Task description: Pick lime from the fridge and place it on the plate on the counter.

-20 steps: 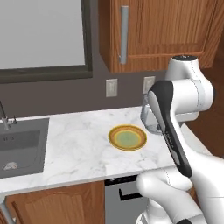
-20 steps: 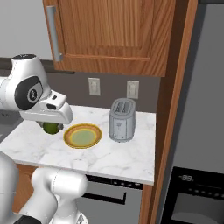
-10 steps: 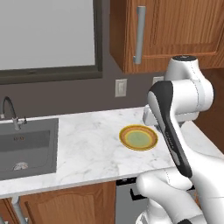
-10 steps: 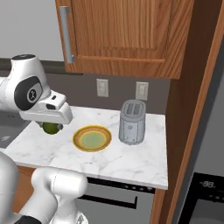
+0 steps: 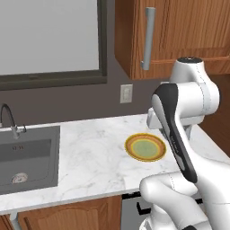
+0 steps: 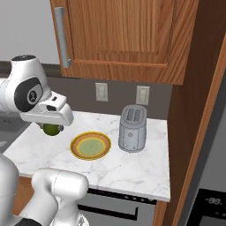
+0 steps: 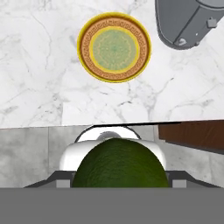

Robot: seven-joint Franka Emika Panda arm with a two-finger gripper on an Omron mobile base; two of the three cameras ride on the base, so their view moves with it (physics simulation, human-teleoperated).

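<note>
Gripper (image 6: 52,127): clamped on the lime (image 6: 51,129).
Plate (image 7: 114,47): near the counter's (image 7: 39,87) middle.
Risk: released short, lime rolls off.

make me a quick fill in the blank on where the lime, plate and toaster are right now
1. The claw holds the ____.
2. The plate on the counter is ____: nothing lies on it.
3. In the right base view, the grey ____ stands right of the plate.
4. Left of the plate in the left base view, a ____ is set into the counter.

Missing words: lime; empty; toaster; sink
</note>
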